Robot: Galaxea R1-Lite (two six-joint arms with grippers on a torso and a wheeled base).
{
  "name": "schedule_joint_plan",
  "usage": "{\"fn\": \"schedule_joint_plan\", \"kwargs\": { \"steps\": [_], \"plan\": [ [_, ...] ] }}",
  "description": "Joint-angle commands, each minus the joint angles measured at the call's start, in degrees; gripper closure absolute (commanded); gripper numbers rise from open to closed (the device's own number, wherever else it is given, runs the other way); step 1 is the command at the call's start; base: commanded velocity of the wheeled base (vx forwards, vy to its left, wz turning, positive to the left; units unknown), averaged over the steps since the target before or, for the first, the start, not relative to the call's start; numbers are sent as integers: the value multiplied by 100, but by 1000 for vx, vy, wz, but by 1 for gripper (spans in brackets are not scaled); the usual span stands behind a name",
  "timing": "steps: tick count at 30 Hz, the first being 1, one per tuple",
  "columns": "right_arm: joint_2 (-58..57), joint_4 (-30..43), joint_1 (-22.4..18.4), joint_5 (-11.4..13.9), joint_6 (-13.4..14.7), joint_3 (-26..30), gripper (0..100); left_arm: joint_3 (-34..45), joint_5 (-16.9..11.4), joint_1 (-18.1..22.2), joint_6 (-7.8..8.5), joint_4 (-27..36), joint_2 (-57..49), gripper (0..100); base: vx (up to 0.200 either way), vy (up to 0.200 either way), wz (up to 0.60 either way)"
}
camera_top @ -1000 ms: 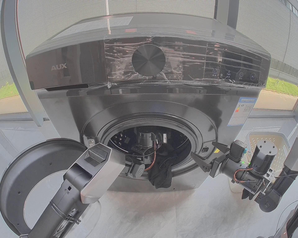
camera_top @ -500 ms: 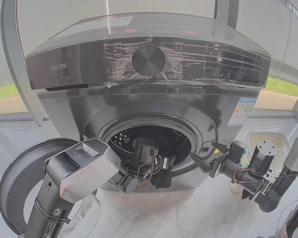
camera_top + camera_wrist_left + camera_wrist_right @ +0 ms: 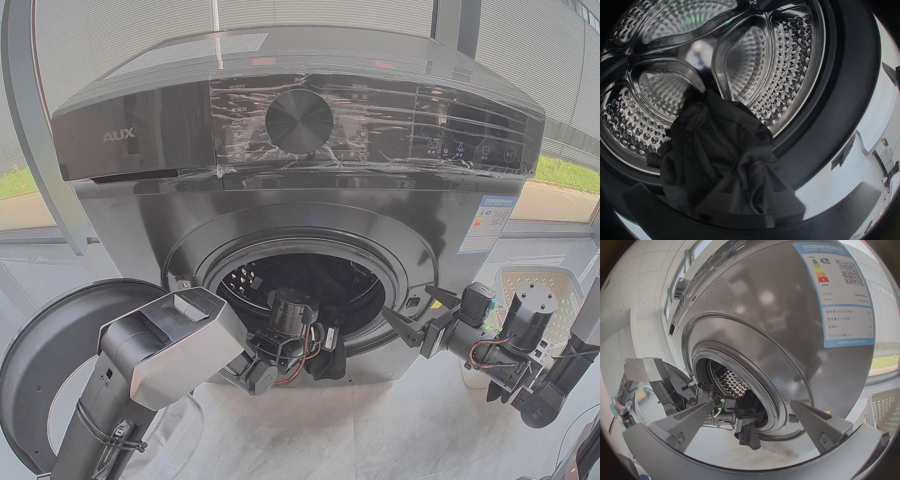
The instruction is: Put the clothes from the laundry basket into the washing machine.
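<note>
Right hand (image 3: 406,300) gapes wide open; left arm (image 3: 156,350) is bent, wrist low.

My left claw (image 3: 319,347) backs out of the drum (image 3: 787,56), sinking to its lower lip. The black garment (image 3: 333,367) ahead of it hangs as low there as before.

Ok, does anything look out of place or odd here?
Yes: the dark garment is only partly in the washing machine. It drapes over the lower rim of the door opening and hangs down the front.
</note>
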Motion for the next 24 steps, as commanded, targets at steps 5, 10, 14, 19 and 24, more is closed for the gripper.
{"fn": "schedule_joint_plan", "kwargs": {
  "steps": [5,10,14,19,24],
  "plan": [
    [-28,-3,9,10,-1,-49,0,-907,166,205,-48,-34,164,100,0,0,0],
    [-160,-3,184,10,8,-146,0,-2015,606,319,-75,-192,551,100,0,0,0],
    [-160,-3,193,10,8,-119,0,-2920,764,381,-66,-192,928,100,0,0,0],
    [-151,-3,176,10,16,-128,0,-3227,852,389,-48,-139,1078,100,0,0,0],
    [-142,-3,158,19,16,-137,0,-3140,852,372,-75,-174,1052,0,0,0,0]
  ]
}}
